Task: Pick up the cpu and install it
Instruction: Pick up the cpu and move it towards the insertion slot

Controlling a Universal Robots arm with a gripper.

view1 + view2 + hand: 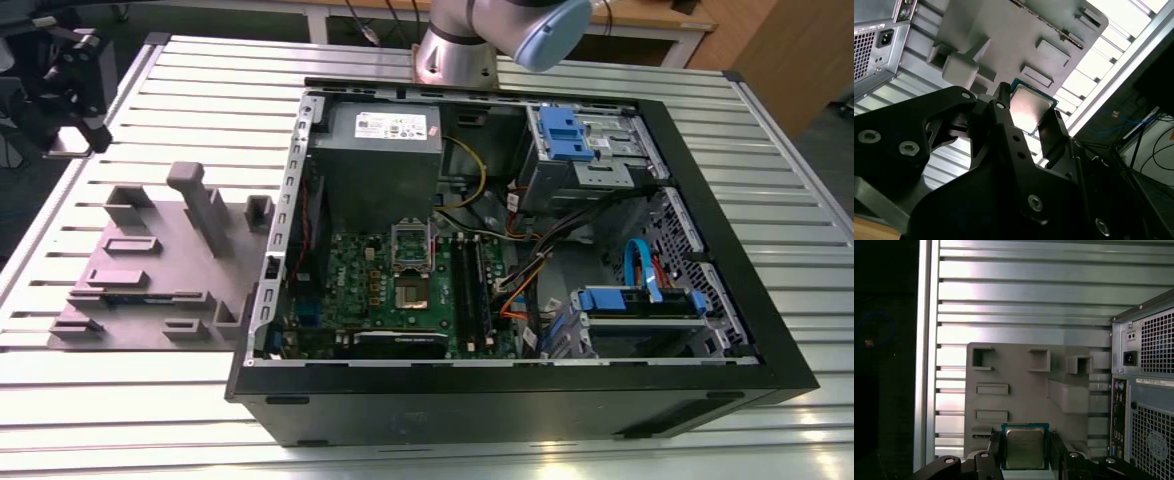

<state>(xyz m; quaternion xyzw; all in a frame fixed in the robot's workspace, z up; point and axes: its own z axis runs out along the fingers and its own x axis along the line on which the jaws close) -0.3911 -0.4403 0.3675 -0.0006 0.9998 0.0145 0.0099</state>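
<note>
In the exterior view the open case lies on the slatted worktop, with the board's socket near mid-frame and a grey fixture beside the case at the exterior view's left. The arm's base stands at the top edge. In the second wrist view the black jaws are closed on the cpu, pinching it by two opposite edges with its silvery top facing the camera. The fixture and worktop slats sit well behind it, so I'd say the chip hangs in the air, clear of its holder. In the first wrist view the cpu sits level between the jaws, with the fixture behind it and the case's rear panel alongside. To my eye the pick-up is done and the carry is in hand. Seating the chip calls for squaring it over the socket, matching its orientation, and lowering it gently without tilting.
</note>
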